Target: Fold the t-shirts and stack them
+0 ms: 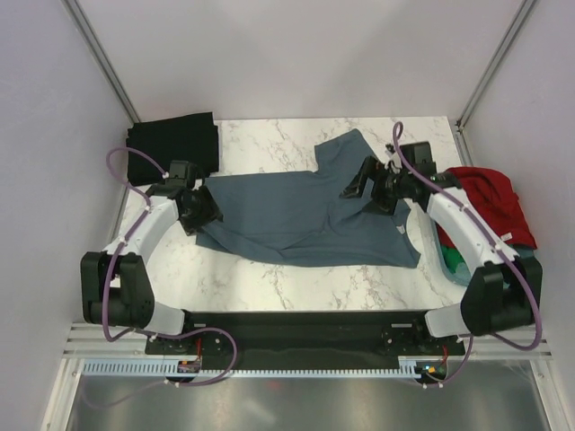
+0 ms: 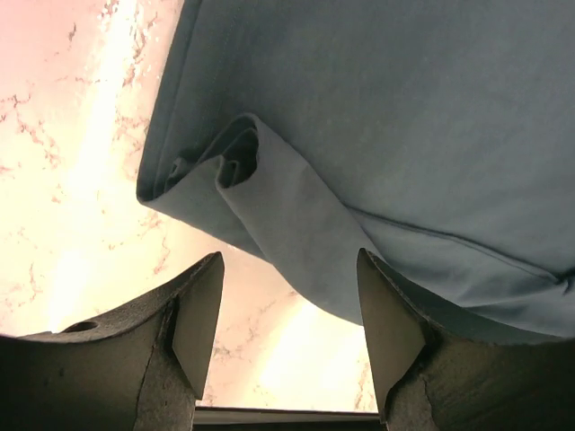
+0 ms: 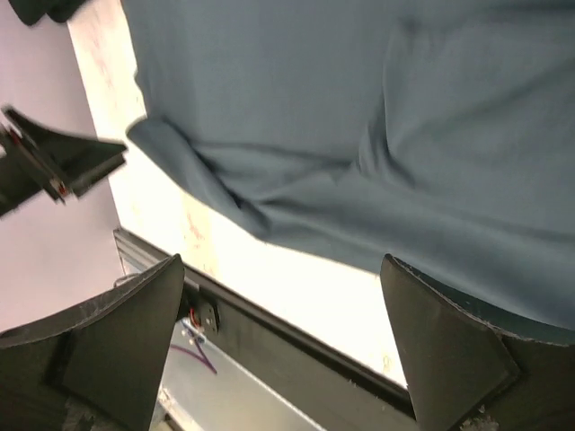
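Note:
The slate blue-grey t-shirt (image 1: 305, 215) lies spread on the marble table, one sleeve toward the back. A black t-shirt (image 1: 175, 144) lies folded at the back left corner. A red t-shirt (image 1: 490, 202) and a bit of green t-shirt (image 1: 456, 262) sit at the right edge. My left gripper (image 1: 208, 212) is open and empty at the blue shirt's left edge; its wrist view shows a rumpled fold of that shirt (image 2: 260, 180) just ahead of the jaws. My right gripper (image 1: 358, 184) is open and empty above the shirt's right part (image 3: 359, 135).
The red and green cloth rest in a pale blue tub (image 1: 446, 247) at the table's right edge. White walls with metal posts close in the back and sides. The black rail (image 1: 296, 323) with both arm bases runs along the table's front edge.

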Robot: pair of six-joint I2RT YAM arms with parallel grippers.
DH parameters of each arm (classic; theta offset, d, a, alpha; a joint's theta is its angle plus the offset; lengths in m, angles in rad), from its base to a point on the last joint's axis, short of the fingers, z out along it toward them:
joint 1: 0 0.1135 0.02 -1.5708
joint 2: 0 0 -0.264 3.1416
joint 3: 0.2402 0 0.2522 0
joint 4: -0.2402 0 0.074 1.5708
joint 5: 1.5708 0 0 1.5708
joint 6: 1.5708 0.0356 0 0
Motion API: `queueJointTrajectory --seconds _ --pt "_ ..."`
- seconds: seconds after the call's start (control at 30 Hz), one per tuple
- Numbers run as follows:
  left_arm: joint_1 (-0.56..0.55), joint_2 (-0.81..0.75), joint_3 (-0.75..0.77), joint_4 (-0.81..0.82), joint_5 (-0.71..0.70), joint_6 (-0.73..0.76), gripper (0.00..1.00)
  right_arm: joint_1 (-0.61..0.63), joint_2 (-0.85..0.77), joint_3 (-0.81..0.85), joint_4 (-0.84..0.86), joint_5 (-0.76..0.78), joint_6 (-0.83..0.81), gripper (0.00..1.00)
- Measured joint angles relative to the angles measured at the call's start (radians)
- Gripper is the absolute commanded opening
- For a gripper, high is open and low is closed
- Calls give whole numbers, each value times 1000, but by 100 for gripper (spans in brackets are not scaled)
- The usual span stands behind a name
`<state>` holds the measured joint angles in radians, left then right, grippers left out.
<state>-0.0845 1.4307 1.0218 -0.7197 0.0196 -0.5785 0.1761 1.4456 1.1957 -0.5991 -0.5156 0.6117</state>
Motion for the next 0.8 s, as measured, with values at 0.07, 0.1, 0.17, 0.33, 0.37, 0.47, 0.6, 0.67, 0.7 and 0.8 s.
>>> queueJointTrajectory --seconds 0.07,0.1,0.17,0.33,0.37,0.47,0.6,0.67,0.7,0.8 --pt "0 10 -11 16 -11 0 67 16 -72 -106 16 -11 24 98" --pt "0 16 -14 24 -18 0 67 27 -99 -151 26 -16 36 98" --pt "0 31 -18 36 -31 -1 66 41 -124 -206 29 -30 51 98" --pt "0 70 -27 50 -72 -4 59 45 -125 -232 36 -37 57 98" --pt "0 83 -27 54 -77 -6 55 45 -125 -232 40 -37 57 98" --pt "0 126 -27 67 -99 -12 32 45 -125 -232 46 -37 56 98" --pt "0 151 -27 74 -128 -11 13 45 -125 -233 46 -37 54 98" --pt "0 150 -27 76 -141 -13 2 45 -125 -233 46 -37 53 98" --pt "0 148 -27 77 -146 -10 2 45 -126 -235 46 -37 50 98" --pt "0 106 -35 69 -147 -9 2 45 -130 -244 43 -37 47 98"
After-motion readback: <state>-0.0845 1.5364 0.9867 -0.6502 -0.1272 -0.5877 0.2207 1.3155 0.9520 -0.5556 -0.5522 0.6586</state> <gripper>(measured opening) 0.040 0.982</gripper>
